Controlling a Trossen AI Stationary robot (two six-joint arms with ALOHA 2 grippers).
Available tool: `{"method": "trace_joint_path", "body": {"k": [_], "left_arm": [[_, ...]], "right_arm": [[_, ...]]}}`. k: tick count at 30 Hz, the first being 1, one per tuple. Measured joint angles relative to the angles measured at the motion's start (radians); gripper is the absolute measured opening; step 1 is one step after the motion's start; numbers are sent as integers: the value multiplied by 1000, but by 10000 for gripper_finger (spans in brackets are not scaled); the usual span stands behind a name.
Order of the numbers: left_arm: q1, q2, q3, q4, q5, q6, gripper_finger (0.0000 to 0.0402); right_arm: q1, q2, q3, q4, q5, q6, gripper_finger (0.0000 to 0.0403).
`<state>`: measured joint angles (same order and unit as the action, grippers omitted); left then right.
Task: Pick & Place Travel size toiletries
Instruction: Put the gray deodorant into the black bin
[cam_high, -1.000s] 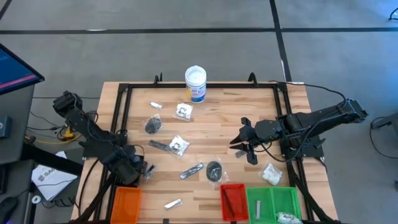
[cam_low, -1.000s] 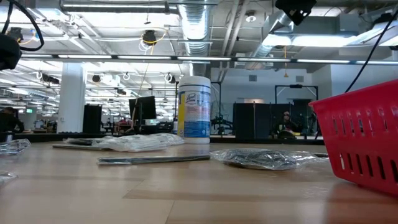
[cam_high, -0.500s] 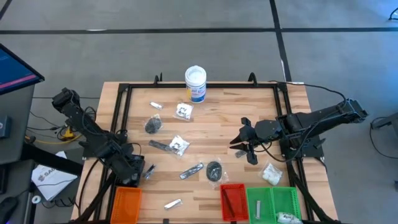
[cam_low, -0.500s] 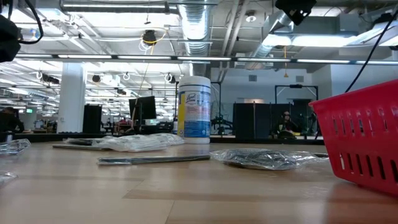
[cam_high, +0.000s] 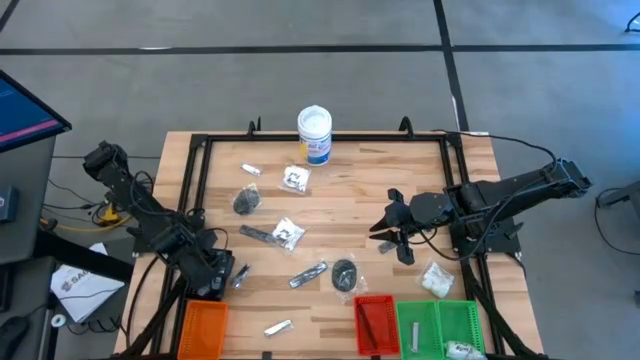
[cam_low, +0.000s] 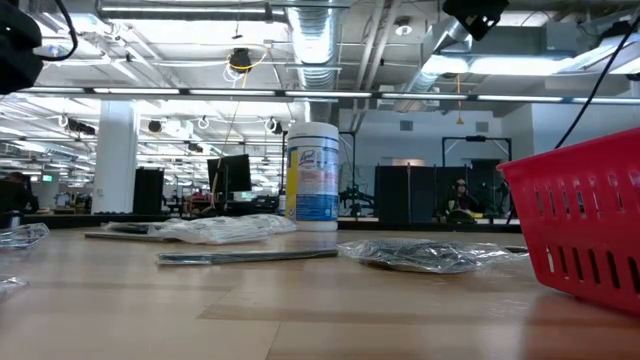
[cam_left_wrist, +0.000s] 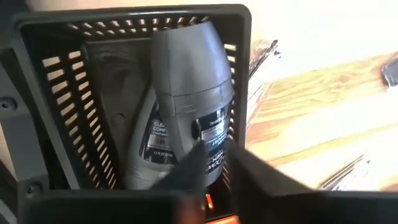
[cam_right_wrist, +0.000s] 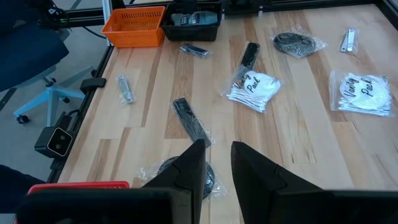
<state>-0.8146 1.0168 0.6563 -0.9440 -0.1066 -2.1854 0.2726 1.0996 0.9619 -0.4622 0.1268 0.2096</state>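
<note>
My left gripper (cam_left_wrist: 217, 155) is shut and points down into a black basket (cam_left_wrist: 56, 93) at the table's near left. Two grey roll-on bottles (cam_left_wrist: 189, 81) lie in the basket, one on the other. The arm hides the basket in the high view, where my left gripper (cam_high: 217, 274) shows. Travel size toiletries lie loose on the wood: clear packets with white contents (cam_high: 287, 233), dark discs (cam_high: 344, 272), a black stick (cam_high: 256, 234) and silvery sachets (cam_high: 278, 326). My right gripper (cam_high: 383, 232) waits at mid right, narrowly open (cam_right_wrist: 217, 155), with nothing between its fingers. My left gripper's shut fingers (cam_left_wrist: 193, 168) come from above and stand in front of the label (cam_left_wrist: 211, 134) of the upper grey bottle. Whether they touch it I cannot tell. The bottle lies in the basket on the other bottle.
An orange basket (cam_high: 203, 326) stands at the near left edge. A red tray (cam_high: 375, 325) and green trays (cam_high: 440, 325) stand at the near right. A white tub with a blue label (cam_high: 314, 135) stands at the far edge. A black frame rail (cam_high: 320, 138) runs around the table.
My left arm has risen a little over the black basket: its dark upper part climbs toward the top of the low view. The loose items and my right arm have stayed where they were.
</note>
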Motion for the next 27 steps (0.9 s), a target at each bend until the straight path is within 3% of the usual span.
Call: {"method": "trace_joint_path", "body": {"k": [6, 27], "left_arm": [[4, 10, -25, 13, 0, -2, 2], [59, 14, -45, 45, 23, 34, 1]], "right_arm": [[0, 0, 0, 0, 0, 0, 71], [0, 0, 0, 0, 0, 0, 71]]}}
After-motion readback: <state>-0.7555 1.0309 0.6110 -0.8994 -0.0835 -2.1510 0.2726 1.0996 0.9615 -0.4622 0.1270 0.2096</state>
